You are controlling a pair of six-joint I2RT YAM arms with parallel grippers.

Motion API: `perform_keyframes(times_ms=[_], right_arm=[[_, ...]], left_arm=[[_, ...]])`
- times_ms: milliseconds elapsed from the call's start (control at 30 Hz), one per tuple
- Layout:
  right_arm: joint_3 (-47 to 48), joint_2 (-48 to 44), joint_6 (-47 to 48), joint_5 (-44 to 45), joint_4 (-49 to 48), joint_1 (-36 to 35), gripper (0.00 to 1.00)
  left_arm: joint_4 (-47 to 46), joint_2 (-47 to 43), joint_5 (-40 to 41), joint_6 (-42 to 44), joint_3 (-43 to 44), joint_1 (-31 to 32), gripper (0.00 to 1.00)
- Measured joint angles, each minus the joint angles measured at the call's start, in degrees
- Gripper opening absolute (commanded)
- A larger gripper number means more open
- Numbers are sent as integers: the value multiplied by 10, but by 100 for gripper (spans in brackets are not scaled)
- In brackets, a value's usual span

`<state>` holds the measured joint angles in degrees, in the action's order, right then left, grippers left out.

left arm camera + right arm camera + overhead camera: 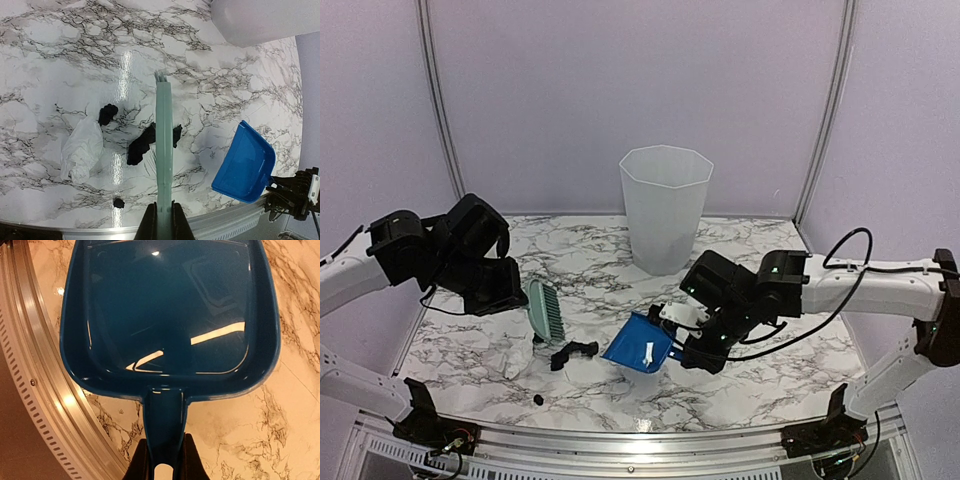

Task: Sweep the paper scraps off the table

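The paper scraps (141, 145), black and crumpled, are lying on the grey-veined marble table (50, 60), one partly hiding behind the pale green brush (164, 125). The left gripper (163, 220) is clamping the brush's handle. The right gripper (165, 457) is clamping the handle of the glossy blue dustpan (170, 315) nearby.

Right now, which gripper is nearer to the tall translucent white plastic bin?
Right. The right gripper, shut on the blue plastic dustpan, sits just in front of the bin. The left gripper, holding the pale green hand brush, is well off to its left.
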<state>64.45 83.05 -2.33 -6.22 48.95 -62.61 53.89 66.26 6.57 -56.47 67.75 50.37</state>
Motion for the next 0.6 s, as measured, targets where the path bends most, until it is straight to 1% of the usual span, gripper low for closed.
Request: perform_keyframes(times_ms=[67,233,600], right_arm=[[2,25,6,-2,-3,0,0],[4,94,29,-13,-2,0,0],[30,140,62,-47,-9,0,0]], left_arm=[[1,-7,0,-7,-6,-1,0],[7,-50,13,-39,-52,-1,0],[12,-107,14,-72,-63,-1,0]])
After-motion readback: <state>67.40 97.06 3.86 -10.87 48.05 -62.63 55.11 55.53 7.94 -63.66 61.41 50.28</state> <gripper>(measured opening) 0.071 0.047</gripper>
